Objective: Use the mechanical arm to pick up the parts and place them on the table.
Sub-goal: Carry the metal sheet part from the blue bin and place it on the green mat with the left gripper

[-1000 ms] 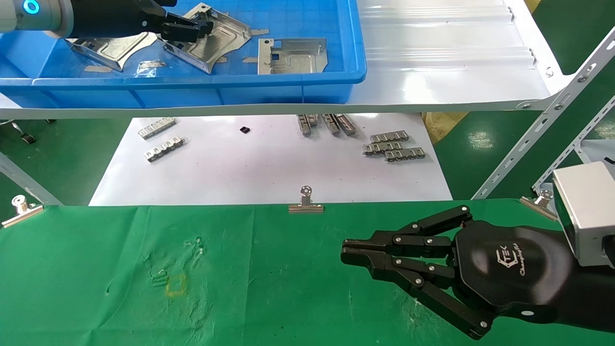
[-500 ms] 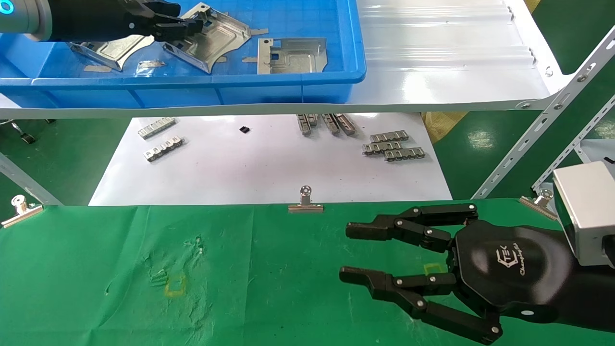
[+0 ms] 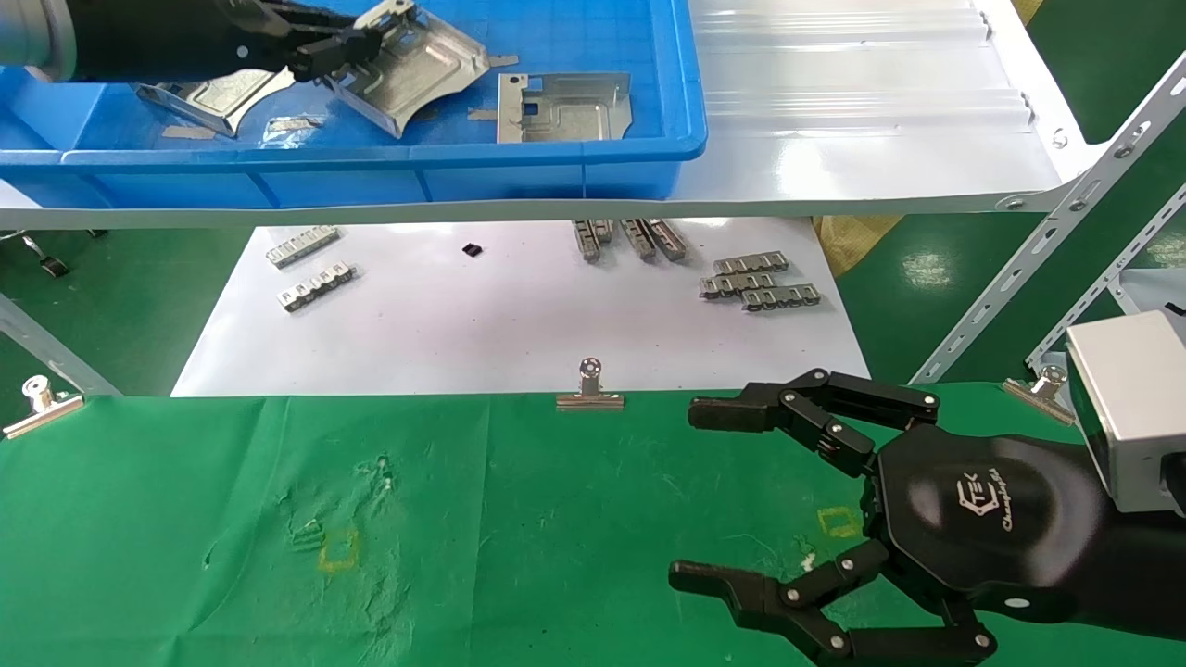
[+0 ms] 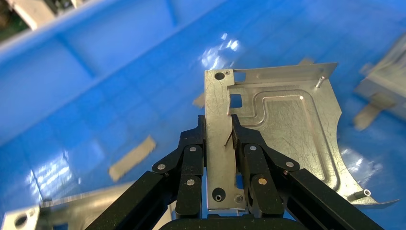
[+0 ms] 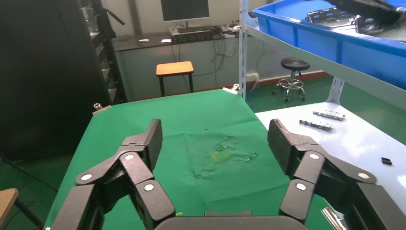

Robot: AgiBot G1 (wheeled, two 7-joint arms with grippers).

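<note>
1. Head view, top left: the left gripper (image 3: 347, 46) is clenched on the upturned flange of one silver plate (image 3: 422, 69) inside the blue bin (image 3: 593, 153); a second ago that plate lay flatter on the bin floor, and its gripped corner is now raised and pulled slightly toward the robot's left, so the lift looks to have begun
2. Left wrist view shows the fingers (image 4: 191, 153) pinching the flange strip from both sides, with the plate (image 4: 287, 129) hanging off one side of the grasp
3. The right gripper (image 3: 713, 500) has gone from nearly closed to spread wide over the green table (image 3: 185, 537); it holds nothing and hovers near a yellow square mark (image 3: 839, 521), and the right wrist view confirms the empty gap between its fingers (image 5: 143, 143)
4. My reading: the grasp is secured, and the next stage is carrying the plate out over the bin wall and down to the table
5. The gripped plate is roughly square, so no strong long axis; the flange runs in line with the left gripper, and the curved notched edge faces the near bin wall, tilted down
6. Two more plates remain in the bin: one (image 3: 213, 97) under the left arm, one (image 3: 565, 106) lying flat to the right
</note>
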